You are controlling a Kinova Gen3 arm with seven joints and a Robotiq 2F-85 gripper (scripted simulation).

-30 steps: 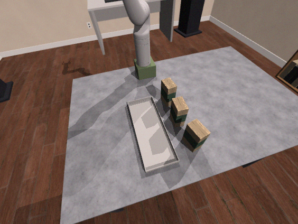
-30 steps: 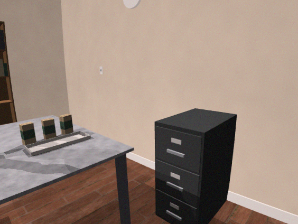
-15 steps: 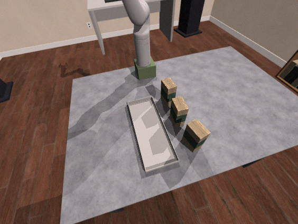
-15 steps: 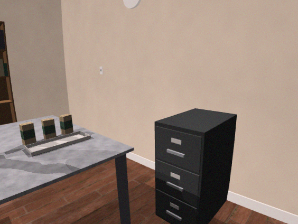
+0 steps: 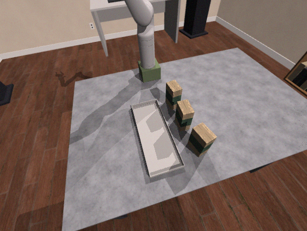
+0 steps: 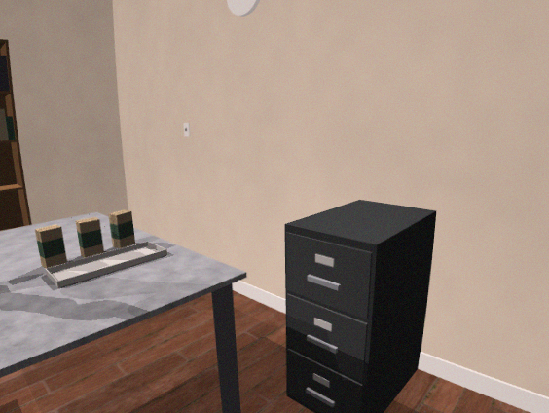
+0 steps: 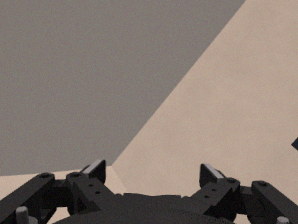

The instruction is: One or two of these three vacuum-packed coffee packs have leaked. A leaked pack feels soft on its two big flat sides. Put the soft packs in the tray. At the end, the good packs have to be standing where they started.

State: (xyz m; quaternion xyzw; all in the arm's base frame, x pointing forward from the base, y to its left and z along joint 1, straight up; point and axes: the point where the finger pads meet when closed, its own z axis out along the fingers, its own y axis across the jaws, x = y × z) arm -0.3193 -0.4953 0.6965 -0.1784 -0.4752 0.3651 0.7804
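Worktop: grey mottled surface on dark legs, filling the centre of the top view and the lower left of the exterior view.

Arm: pale grey, rising from a green block base at the upper centre of the top view and leaving the frame at the top edge.

End effector: seen only in the wrist view, along the bottom edge. Dark fingers spread to full width, nothing between them. Behind them only a grey plane and a beige plane meeting on a diagonal.

Tray: long, shallow, light grey with a raised rim, lying at the centre of the top view, its long axis running from upper left to lower right. Nothing lies in it; only shadows cross its floor.

Coffee packs, three, tan with a dark green band, all upright in a row just right of the tray and apart from one another:
- far pack, nearest the arm base, centre of frame;
- middle pack, just below and right of it;
- near pack, lower right of centre, turned at a slightly different angle from the other two.

Surroundings: wood floor; white desk at the top edge of the top view; black filing cabinet with three drawers at the right centre of the exterior view, against a beige wall; bookshelf at that view's left edge.
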